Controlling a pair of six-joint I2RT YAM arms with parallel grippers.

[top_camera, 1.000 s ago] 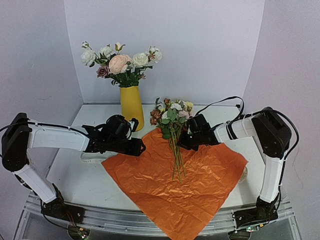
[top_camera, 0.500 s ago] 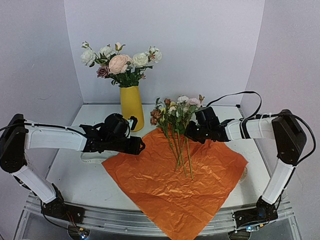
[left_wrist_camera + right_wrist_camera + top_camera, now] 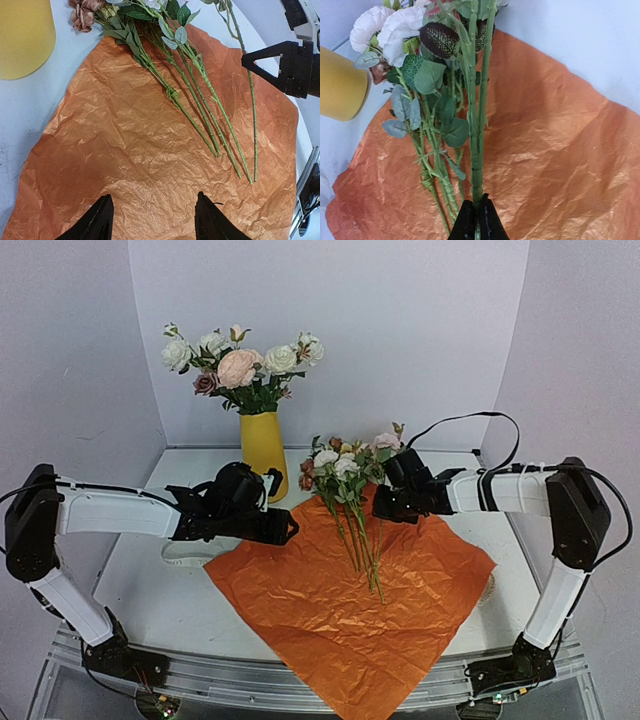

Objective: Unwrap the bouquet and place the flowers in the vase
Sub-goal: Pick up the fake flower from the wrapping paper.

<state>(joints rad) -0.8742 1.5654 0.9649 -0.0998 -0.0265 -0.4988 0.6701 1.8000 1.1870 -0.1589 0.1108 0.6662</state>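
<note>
Nearest, lower centre of the overhead view: crinkled orange paper sheet (image 3: 350,610), spread open and flat on the white tabletop (image 3: 150,590). Left of centre: left arm's black two-finger gripper (image 3: 285,530), at the sheet's left corner. Stands about half open, holds nothing, and shows only bare paper between its fingertips (image 3: 102,222) in its own wrist view. Middle of the frame: thin green leafy stems with small white, pink and rust blooms (image 3: 348,505), cut ends resting on the paper, heads tilted up toward the upper centre. Just right of these: right arm's black gripper (image 3: 382,508), pinched shut on the stems below the leaves. Clamps one or two stems for certain in its wrist view; cannot tell whether all are caught. Farther back, upper left of centre: tall plain yellow vase (image 3: 263,455), upright just beyond the sheet's far-left edge, crowded with a large white and peach rose bunch (image 3: 240,365). Looks light and springy, likely to fan apart and snag by the leaves; probably thin, slippery and easily bent, with fragile blooms. Best taken on the bare lower stems, gathered as one bundle, never by the heads.
</note>
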